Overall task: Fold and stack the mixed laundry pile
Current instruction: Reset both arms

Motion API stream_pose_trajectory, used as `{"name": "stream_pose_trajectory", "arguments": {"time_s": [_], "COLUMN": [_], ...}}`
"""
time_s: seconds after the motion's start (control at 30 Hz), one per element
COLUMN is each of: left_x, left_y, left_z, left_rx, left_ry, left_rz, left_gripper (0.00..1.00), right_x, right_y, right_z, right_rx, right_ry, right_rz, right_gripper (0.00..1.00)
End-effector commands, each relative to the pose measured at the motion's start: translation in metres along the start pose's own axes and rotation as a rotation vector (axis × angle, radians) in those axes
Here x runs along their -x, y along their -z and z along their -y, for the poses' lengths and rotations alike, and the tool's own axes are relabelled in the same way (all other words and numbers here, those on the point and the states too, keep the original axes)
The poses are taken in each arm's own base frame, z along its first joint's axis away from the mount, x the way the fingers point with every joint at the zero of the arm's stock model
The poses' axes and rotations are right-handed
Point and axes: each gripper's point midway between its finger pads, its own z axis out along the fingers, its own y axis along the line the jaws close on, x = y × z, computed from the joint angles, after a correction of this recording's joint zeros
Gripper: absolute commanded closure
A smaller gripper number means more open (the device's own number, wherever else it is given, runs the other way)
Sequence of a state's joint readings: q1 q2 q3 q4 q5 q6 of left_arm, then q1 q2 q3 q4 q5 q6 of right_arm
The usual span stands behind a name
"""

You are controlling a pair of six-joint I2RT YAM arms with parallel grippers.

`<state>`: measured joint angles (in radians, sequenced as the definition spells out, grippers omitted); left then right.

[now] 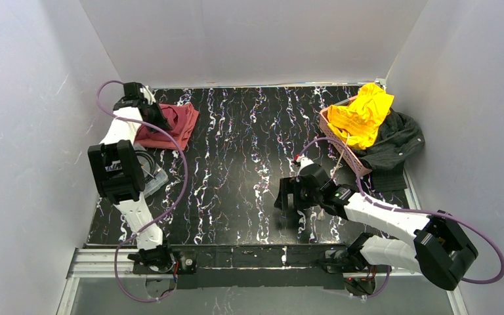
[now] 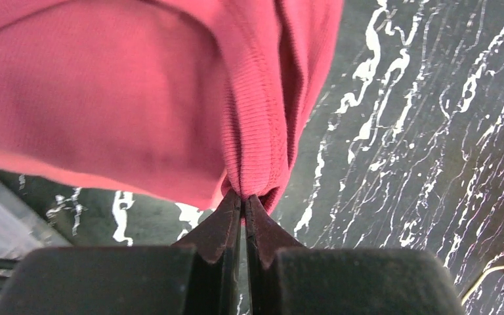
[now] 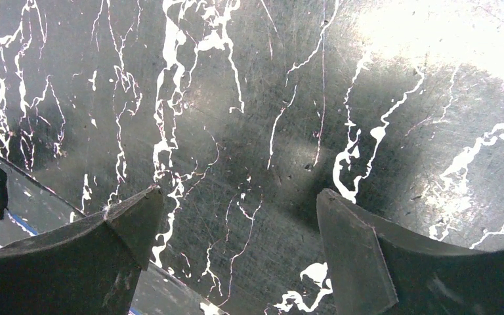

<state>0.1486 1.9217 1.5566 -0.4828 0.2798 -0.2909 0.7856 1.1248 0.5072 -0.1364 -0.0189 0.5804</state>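
**Laundry desk, overhead and wrist views: items and tool states**

1. Desk [image 1: 236, 144]: black surface veined with white marbling, filling the middle of the overhead frame, with pale walls on three sides.

2. Salmon-red soft cloth garment [image 1: 178, 121]: lies bunched in the upper left of the overhead frame, against the far left corner of the desk. In the left wrist view it fills the upper left and centre, and a ribbed fold of it hangs down to the fingertips.

3. Left tool [image 2: 243, 199]: clenched on the salmon-red garment. Its two dark fingers meet at the tips with the ribbed fold pinched between them. In the overhead frame it sits at the left edge of that garment.

4. Bright yellow crumpled cloth garment [image 1: 365, 113]: upper right of the overhead frame, heaped in and over the basket.

5. Charcoal-black cloth garment [image 1: 399, 141]: spread just right of and below the yellow one, against the right wall and touching the basket.

6. Small pink lattice plastic basket [image 1: 342, 152]: tilted in the upper right of the frame, with its rim showing below the yellow garment.

7. Thin cream cord [image 1: 336, 165]: trails down from the basket's lower edge.

8. Right tool [image 3: 237, 200]: released, with its jaws standing wide apart and nothing between them. It is above bare desk at the lower centre-right of the overhead frame, well apart from every garment.
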Motion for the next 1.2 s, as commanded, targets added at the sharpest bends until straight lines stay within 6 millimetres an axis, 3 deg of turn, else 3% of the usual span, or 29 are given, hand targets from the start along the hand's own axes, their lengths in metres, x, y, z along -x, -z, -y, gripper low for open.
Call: {"name": "stream_pose_trajectory", "arguments": {"time_s": [0.0, 0.13, 0.37, 0.63, 0.7, 0.87, 1.0, 1.07, 1.17], "left_x": [-0.001, -0.001, 0.0, -0.016, -0.018, -0.012, -0.003, 0.001, 0.004], "left_y": [0.018, 0.018, 0.021, 0.003, 0.004, 0.02, 0.043, 0.062, 0.098], "left_z": [-0.012, -0.021, -0.019, -0.059, -0.067, -0.063, -0.053, -0.046, -0.033], "left_rx": [-0.024, -0.04, -0.08, 0.053, 0.095, 0.094, 0.07, 0.064, 0.053], "left_ry": [0.014, 0.033, 0.081, 0.132, 0.123, 0.089, 0.047, 0.021, -0.014], "left_rz": [-0.061, -0.082, -0.09, -0.148, -0.14, -0.063, 0.057, 0.143, 0.287], "left_gripper": [1.0, 1.0, 1.0, 1.0, 0.92, 0.47, 0.35, 0.25, 0.22], "right_x": [-0.002, -0.003, -0.004, 0.001, 0.005, 0.028, 0.053, 0.069, 0.093], "right_y": [0.003, 0.003, 0.003, 0.005, 0.008, 0.021, 0.038, 0.046, 0.058], "right_z": [0.002, 0.002, 0.002, 0.002, 0.0, 0.0, 0.001, 0.005, 0.017], "right_rx": [-0.006, -0.003, -0.003, -0.01, -0.009, -0.052, -0.118, -0.153, -0.213], "right_ry": [-0.013, -0.016, -0.02, -0.01, 0.006, 0.067, 0.13, 0.15, 0.155], "right_rz": [0.003, 0.0, -0.003, 0.011, 0.014, 0.065, 0.093, 0.113, 0.146], "right_gripper": [0.06, 0.06, 0.06, 0.05, 0.04, 0.01, 0.01, 0.01, 0.01]}}
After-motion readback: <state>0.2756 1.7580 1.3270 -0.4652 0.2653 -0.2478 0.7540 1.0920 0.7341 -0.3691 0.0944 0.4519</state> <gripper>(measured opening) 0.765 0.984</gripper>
